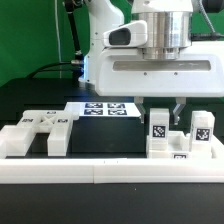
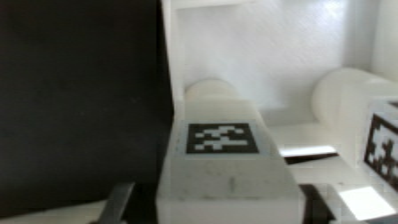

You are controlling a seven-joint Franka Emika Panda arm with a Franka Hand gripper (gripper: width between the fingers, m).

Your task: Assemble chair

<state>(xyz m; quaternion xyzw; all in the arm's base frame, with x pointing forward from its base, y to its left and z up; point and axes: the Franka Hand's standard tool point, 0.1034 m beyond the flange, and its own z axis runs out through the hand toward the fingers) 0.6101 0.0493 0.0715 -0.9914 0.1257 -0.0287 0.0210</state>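
Black desk [image 1: 28, 92] stretches right across, and lying flat on it near the middle of the exterior view is the marker board [image 1: 105, 108], white, with several black-and-white tags facing up. Along the near edge sits a long, low white rail [image 1: 90, 175], running from the exterior view's left to its right. Behind it all there's a green backdrop [image 1: 25, 35], with a dark cable [image 1: 74, 40] trailing down in front.

Robotics test laboratory. Evidence: a white jointed robot arm [image 1: 150, 62] stands over a matte black tabletop [image 1: 40, 100]. Behind it hangs a green cloth backdrop [image 1: 30, 40]. The thin white marker board [image 1: 108, 109] and blocky white plastic parts [image 1: 25, 140] carry printed black-and-white tags.
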